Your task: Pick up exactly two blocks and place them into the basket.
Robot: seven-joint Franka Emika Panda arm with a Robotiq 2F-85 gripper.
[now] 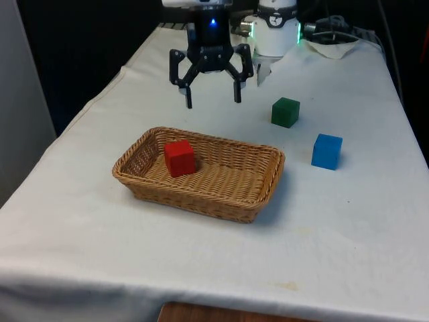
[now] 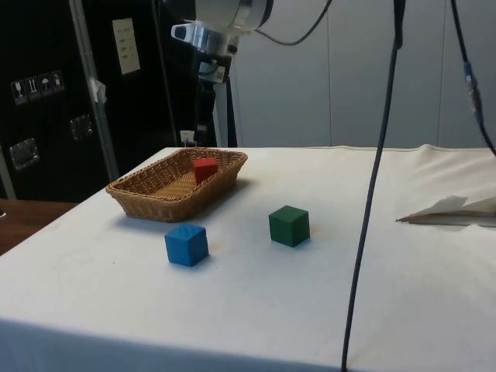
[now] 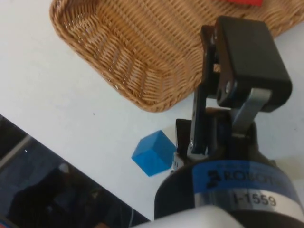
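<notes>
End effector (image 1: 211,94) hangs open and empty above the basket's (image 1: 258,201) far rim; green block (image 1: 285,112) lies toward the front view's right, red block (image 1: 179,158) already inside

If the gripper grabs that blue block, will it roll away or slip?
Rolling seems unlikely: the blue block is a cube resting flat on the white cloth. Its flat, parallel sides should suit the gripper. It looks rigid and probably light, though its smooth faces might slip a little.

One camera looks down the table at the basket (image 1: 201,173), at 12 o'clock. Another watches from the side — both share it.
</notes>
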